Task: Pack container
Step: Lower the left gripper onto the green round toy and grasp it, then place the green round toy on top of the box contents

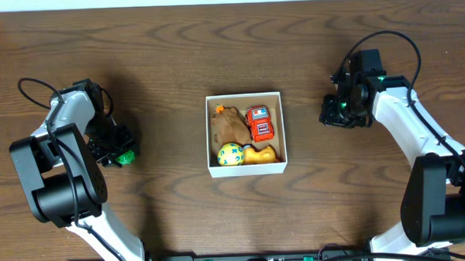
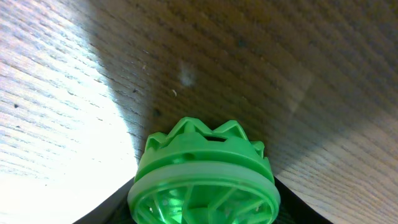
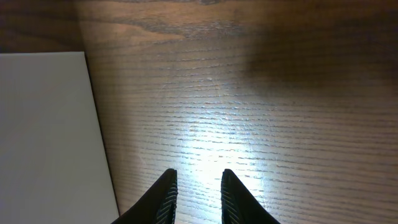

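Left gripper [image 1: 118, 154] clasped a green toy [image 2: 204, 177]; right gripper [image 3: 197, 193] sat slightly parted and empty near the container [image 1: 248, 169] holding small toys [image 1: 231, 124]

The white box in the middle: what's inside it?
Inside the container are a brown toy, a red toy car, a spotted ball and a yellow toy. They hide most of the floor and anything beneath.
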Tool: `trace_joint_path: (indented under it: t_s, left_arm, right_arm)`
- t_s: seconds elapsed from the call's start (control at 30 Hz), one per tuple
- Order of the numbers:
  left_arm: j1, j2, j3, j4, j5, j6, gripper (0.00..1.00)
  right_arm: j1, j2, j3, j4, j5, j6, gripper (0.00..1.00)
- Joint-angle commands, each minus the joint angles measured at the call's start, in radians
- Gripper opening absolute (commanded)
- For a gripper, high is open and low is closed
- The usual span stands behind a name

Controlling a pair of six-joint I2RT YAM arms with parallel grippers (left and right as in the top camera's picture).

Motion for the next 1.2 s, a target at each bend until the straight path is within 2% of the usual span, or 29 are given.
trace_joint_path:
  t_s: [0.0,0.2,0.47,0.6,0.8,1.0,1.17]
  left_arm:
    - [0.002,0.022,-0.008,-0.002,-0.021,-0.005,0.43]
    - [0.001,0.016,0.025,-0.036,-0.020,-0.005,0.38]
    - [-0.084,-0.109,0.243,-0.194,-0.019,-0.006,0.36]
    - [-0.225,-0.228,0.352,-0.231,-0.018,-0.006,0.33]
    - [-0.537,-0.358,0.383,-0.123,-0.019,-0.006,0.28]
    - [-0.792,-0.303,0.375,-0.010,-0.028,-0.005,0.29]
    - [-0.835,-0.194,0.375,0.026,-0.046,-0.006,0.31]
  right_arm:
    - [-0.006,0.006,0.000,0.000,0.003,0.000,0.25]
    - [-0.006,0.006,0.000,0.000,0.003,0.000,0.25]
    - [-0.006,0.006,0.000,0.000,0.003,0.000,0.25]
    - [-0.006,0.006,0.000,0.001,0.003,0.000,0.25]
    - [-0.006,0.006,0.000,0.005,0.003,0.000,0.25]
    - [-0.006,0.006,0.000,0.003,0.002,0.000,0.25]
    - [-0.006,0.006,0.000,-0.006,0.003,0.000,0.25]
